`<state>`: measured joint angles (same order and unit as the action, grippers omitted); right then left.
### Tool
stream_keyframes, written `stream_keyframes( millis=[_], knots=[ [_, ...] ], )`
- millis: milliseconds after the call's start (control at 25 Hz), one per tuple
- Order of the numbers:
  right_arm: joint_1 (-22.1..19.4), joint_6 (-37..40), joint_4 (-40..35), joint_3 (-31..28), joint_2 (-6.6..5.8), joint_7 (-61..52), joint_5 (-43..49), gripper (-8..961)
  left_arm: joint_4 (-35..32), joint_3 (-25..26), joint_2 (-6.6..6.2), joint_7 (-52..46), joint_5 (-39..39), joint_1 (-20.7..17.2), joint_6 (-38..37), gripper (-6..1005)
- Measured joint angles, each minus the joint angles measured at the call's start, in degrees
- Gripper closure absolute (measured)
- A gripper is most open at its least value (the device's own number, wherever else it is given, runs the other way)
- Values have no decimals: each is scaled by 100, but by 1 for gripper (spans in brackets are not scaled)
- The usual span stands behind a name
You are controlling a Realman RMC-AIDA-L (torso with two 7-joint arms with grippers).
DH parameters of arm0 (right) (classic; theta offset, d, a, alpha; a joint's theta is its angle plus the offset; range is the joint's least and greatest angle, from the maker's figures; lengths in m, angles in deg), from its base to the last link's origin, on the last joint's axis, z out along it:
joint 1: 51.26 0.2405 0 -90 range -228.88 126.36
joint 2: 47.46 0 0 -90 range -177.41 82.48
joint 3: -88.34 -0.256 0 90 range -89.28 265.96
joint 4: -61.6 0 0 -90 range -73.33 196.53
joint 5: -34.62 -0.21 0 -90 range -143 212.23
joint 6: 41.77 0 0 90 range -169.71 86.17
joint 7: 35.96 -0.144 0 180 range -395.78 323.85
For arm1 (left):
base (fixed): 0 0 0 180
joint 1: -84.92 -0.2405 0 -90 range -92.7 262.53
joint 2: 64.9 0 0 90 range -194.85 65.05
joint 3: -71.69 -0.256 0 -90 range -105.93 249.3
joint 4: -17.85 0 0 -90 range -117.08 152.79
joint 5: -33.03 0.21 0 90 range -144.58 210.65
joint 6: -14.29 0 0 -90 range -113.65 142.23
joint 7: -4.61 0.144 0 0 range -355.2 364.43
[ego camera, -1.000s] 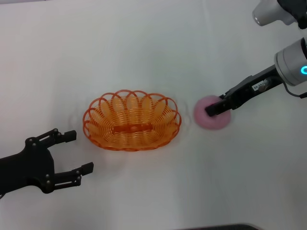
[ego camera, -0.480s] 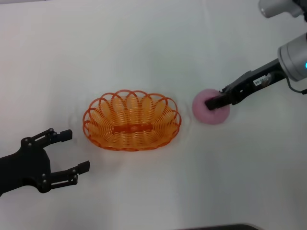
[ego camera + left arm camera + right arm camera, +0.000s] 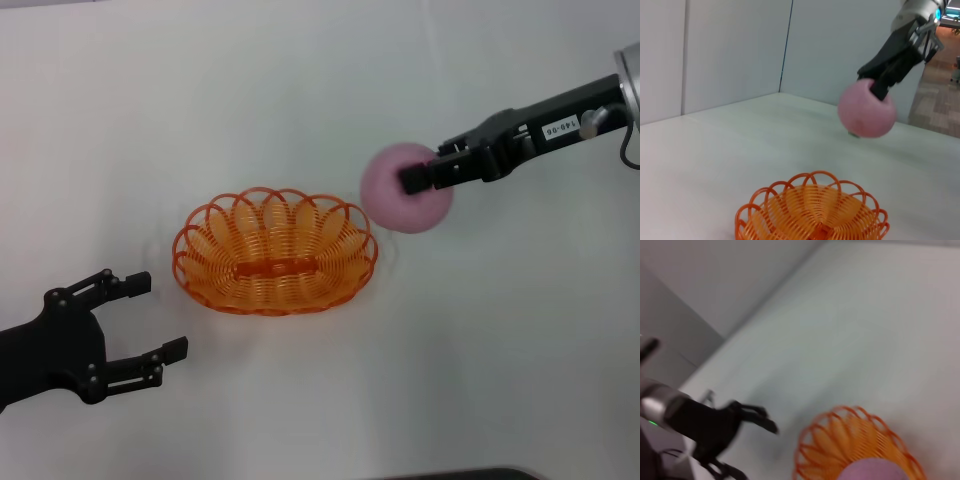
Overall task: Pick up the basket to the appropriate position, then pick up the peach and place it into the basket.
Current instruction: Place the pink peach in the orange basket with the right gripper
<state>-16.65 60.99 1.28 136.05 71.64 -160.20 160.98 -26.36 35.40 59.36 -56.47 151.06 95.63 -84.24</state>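
White table point(image 3: 300, 90) seen from the head camera, with the orange basket point(image 3: 275, 251) resting flat near its middle, upright, nothing inside. Same basket point(image 3: 812, 212) seen low in the left wrist camera, and again in the right wrist camera point(image 3: 855, 445), partly covered there by the pink fruit. Peach point(image 3: 405, 187) lifted off the table, hanging in the air to the right of the basket and a little farther from the robot, close to the scalloped rim but not touching it. Clearly above the table surface in the left wrist camera, where the peach point(image 3: 867, 112) floats higher than the basket. Right gripper point(image 3: 420, 176) coming in from the right edge, black fingers clamped on the peach at its right upper side. In the right wrist camera only the top of the peach point(image 3: 874, 471) visible at the lower edge, in front of the basket. Left gripper point(image 3: 155, 318) low on the left side of the table, near the left end of the basket but apart from it, two black fingers spread wide and holding nothing. Same left gripper point(image 3: 747, 427) visible far off in the right wrist camera, fingers apart. Grey wall panels point(image 3: 715, 50) behind the table in the left wrist camera.
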Motion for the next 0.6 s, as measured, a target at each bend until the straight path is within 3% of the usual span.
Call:
stream_keyframes(
  millis=[200, 600],
  knots=[
    [48, -60, 177, 179, 61, 20, -459, 619, 56, 7, 0, -7, 0, 33, -26, 112],
    [342, -1283, 1207, 830, 69, 236, -561, 597, 63, 26, -7, -9, -69, 54, -60, 111]
  ],
)
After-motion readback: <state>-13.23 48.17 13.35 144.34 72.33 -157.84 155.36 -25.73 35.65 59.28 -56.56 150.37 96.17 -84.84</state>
